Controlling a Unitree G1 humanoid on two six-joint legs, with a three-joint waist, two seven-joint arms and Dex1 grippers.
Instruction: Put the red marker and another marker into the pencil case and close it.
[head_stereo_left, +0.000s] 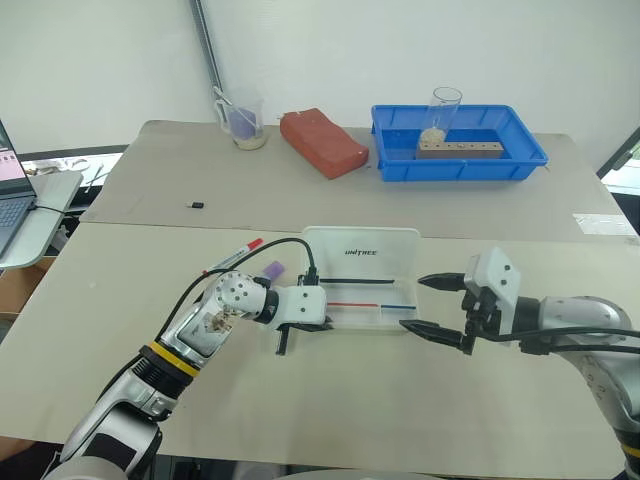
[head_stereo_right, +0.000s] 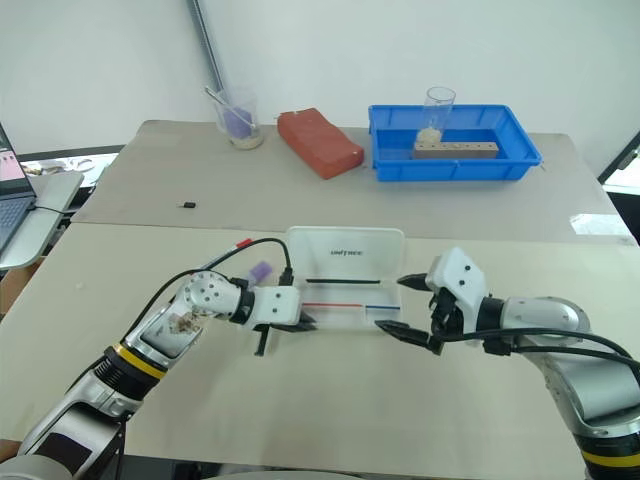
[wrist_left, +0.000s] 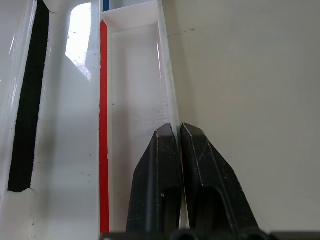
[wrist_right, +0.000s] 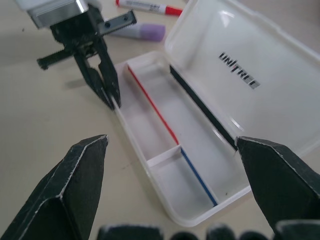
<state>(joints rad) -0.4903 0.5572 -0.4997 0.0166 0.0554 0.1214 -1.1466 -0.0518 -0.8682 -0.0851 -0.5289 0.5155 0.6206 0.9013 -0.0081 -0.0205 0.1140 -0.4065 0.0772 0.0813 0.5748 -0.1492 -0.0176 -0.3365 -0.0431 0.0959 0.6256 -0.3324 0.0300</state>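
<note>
The pencil case (wrist_right: 210, 115) lies open on the worktop (head_stereo_left: 330, 400), and the left end effector (wrist_right: 107, 92) is pinched tight on its near wall. The red marker (wrist_right: 150, 7) and the purple marker (wrist_right: 142, 32) lie just behind it. The right end effector (head_stereo_left: 432, 303) hangs wide apart at the case's other end, holding nothing.

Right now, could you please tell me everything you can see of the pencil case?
The pencil case is a flat, translucent white plastic box with rounded corners, lying open on the table. Its lid, lettered UNITREE, stands tilted back. A partition splits the tray; thin red, blue and black strips run along it. The left hand is shut on the near wall at one end; the right hand waits open at the other.
</note>
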